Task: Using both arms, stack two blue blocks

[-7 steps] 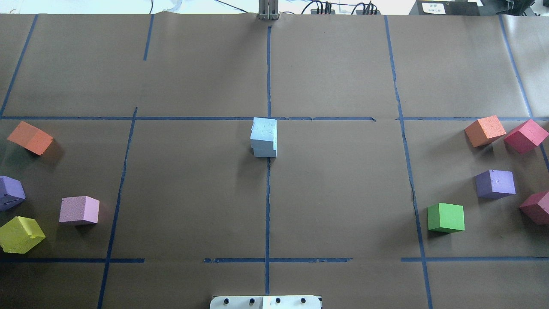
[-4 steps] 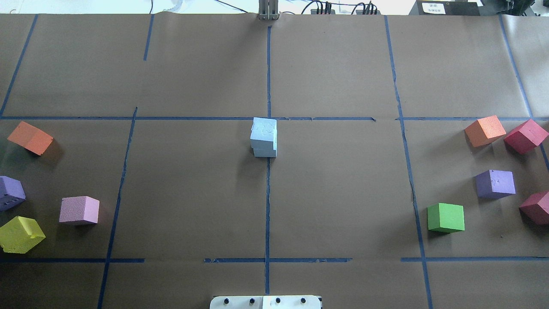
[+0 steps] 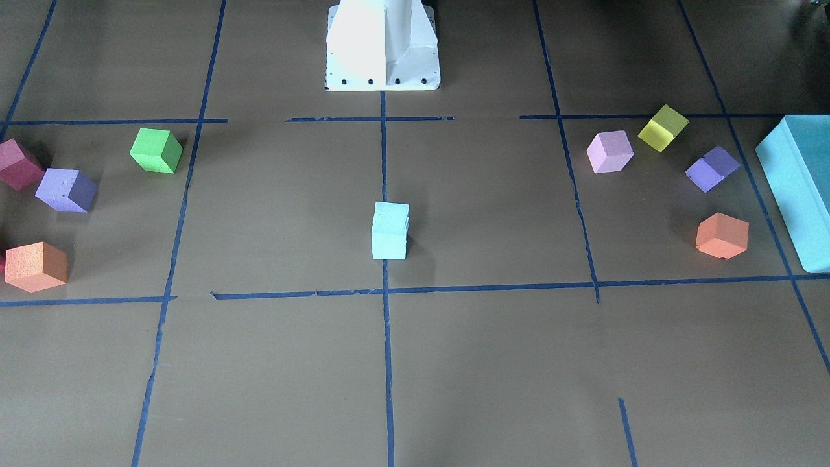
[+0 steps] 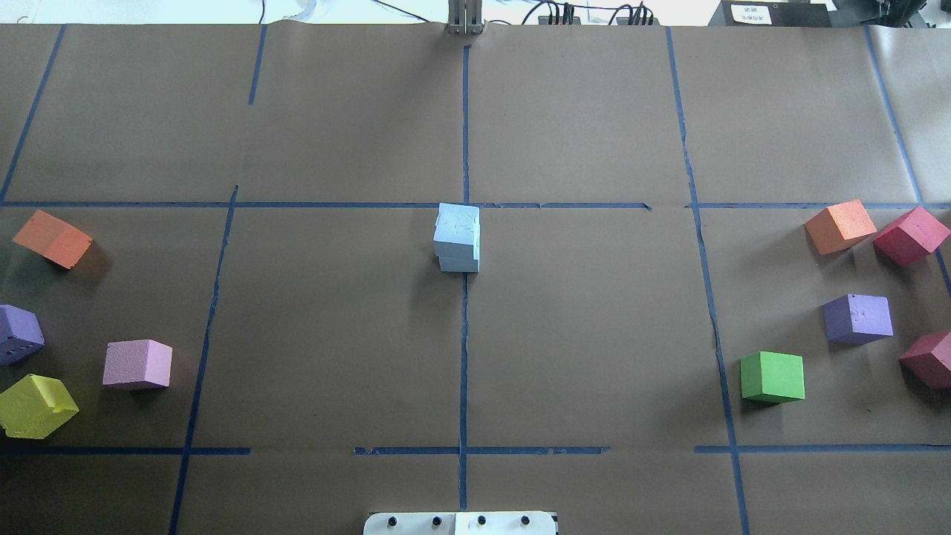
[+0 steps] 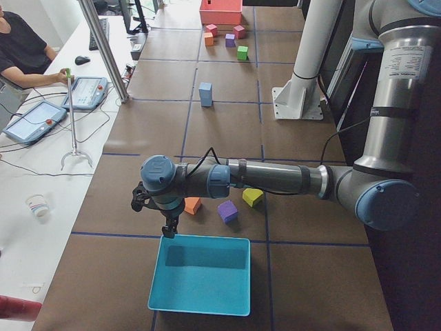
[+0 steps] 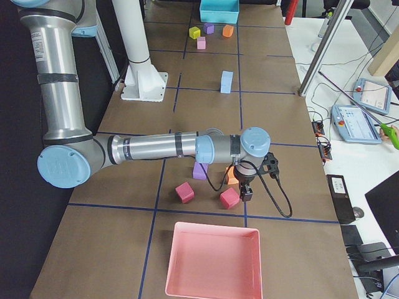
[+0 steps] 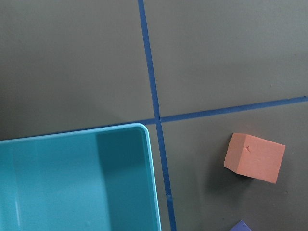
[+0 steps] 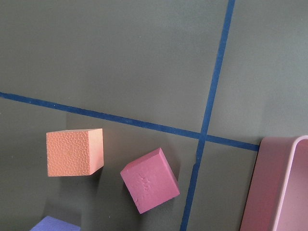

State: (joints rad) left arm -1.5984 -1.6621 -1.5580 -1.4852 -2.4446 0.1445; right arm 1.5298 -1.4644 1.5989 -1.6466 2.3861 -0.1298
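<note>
The two pale blue blocks stand stacked, one on the other, at the table's middle on the centre tape line (image 4: 457, 238), (image 3: 390, 230). The stack also shows in the exterior left view (image 5: 205, 94) and the exterior right view (image 6: 226, 81). Nothing touches it. My left gripper (image 5: 169, 231) hangs far off at the table's left end, over the near rim of the teal box. My right gripper (image 6: 247, 193) hangs at the right end, over the crimson and orange cubes. I cannot tell whether either is open or shut. Neither shows in the overhead view.
A teal box (image 7: 72, 183) lies under the left wrist, an orange cube (image 7: 254, 157) beside it. A pink box (image 6: 212, 261) lies at the right end. Orange (image 8: 74, 151) and crimson (image 8: 149, 180) cubes lie under the right wrist. Green (image 4: 773, 377), purple (image 4: 858, 318), pink (image 4: 137, 364) and yellow (image 4: 36, 405) cubes lie at the sides.
</note>
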